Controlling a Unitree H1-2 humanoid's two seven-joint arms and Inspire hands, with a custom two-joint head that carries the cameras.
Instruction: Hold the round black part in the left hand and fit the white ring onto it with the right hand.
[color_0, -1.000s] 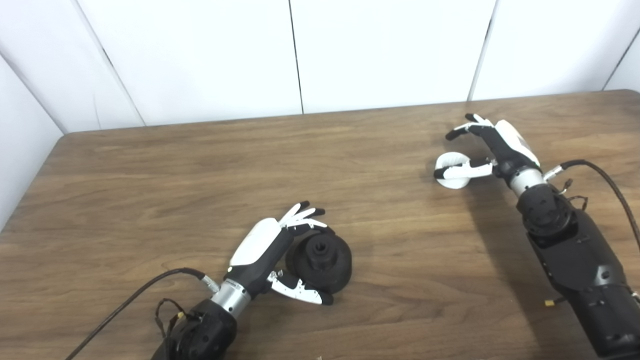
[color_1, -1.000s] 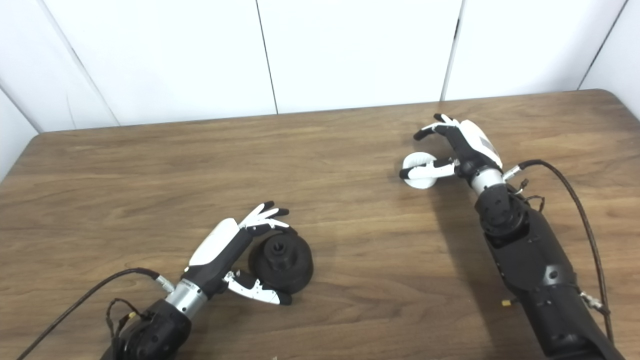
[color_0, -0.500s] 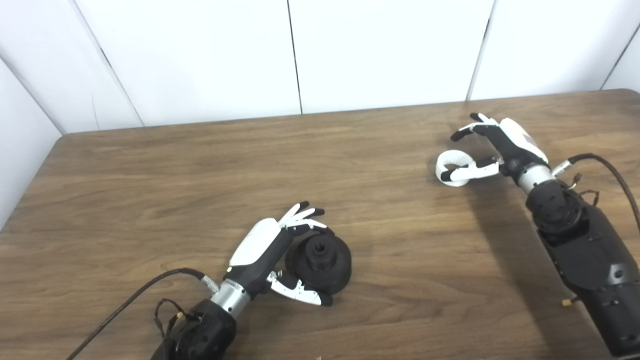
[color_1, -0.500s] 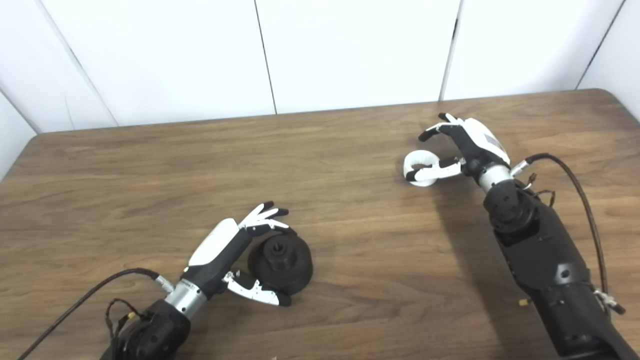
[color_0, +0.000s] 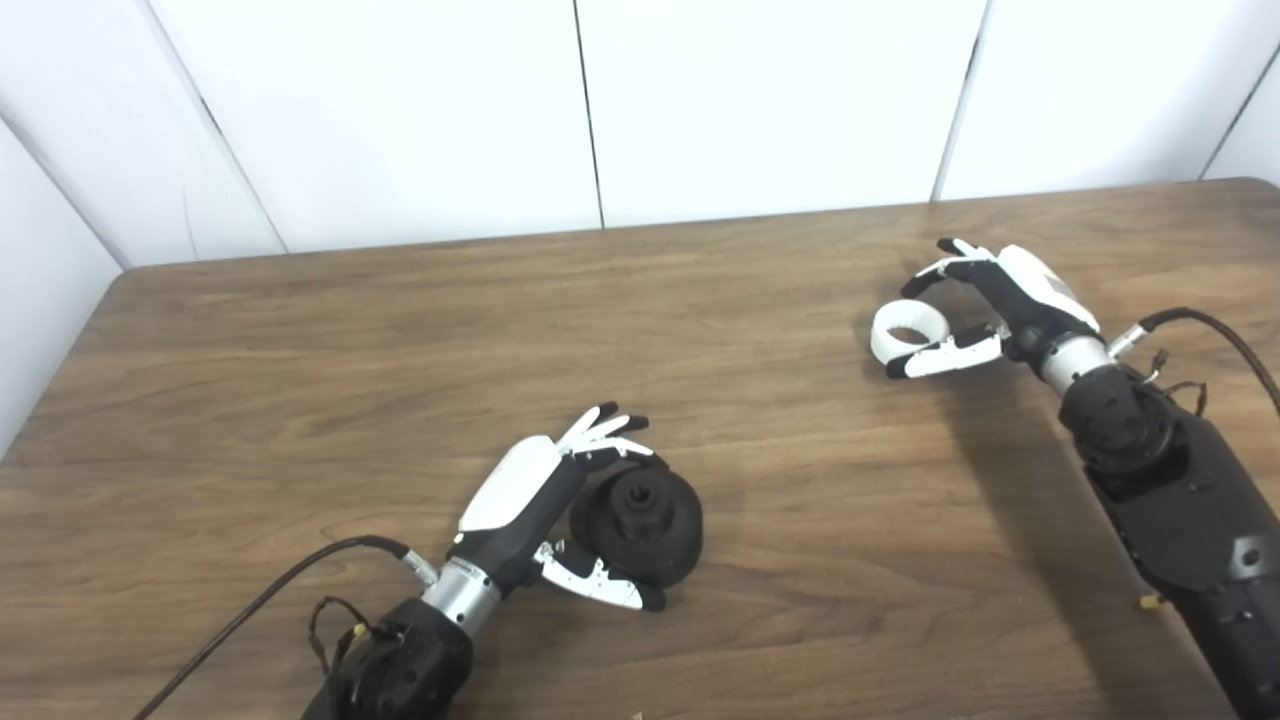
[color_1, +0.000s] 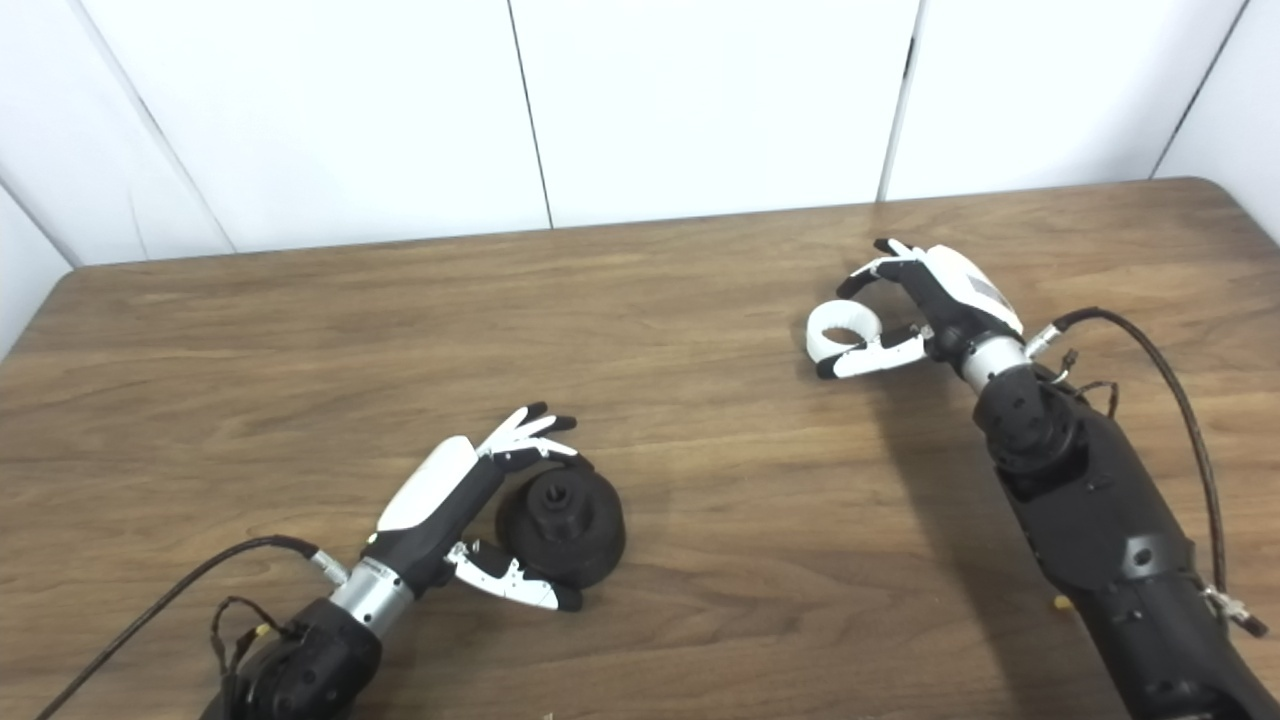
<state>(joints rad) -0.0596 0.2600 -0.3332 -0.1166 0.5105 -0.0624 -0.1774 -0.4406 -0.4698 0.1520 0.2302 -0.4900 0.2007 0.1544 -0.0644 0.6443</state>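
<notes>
The round black part (color_0: 640, 520) sits on the wooden table (color_0: 400, 350), hub up, near the front left. My left hand (color_0: 525, 490) wraps it: fingers (color_0: 605, 435) on its far rim, thumb along its near edge. At the right, the white ring (color_0: 905, 335) shows its hole upward, between the thumb and the curled fingers (color_0: 940, 272) of my right hand (color_0: 1000, 300). The thumb presses its near side and the fingertips are near its far rim. Whether the ring still touches the table is unclear.
White wall panels stand behind the table's far edge. Cables trail from both wrists, one near the right forearm (color_0: 1160, 470). The table's left corner (color_0: 125, 275) lies at the upper left.
My right hand has shifted slightly right and its fingers have moved closer to the ring, which has tipped from flat under the thumb to hole-up. The left hand and black part have not moved.
</notes>
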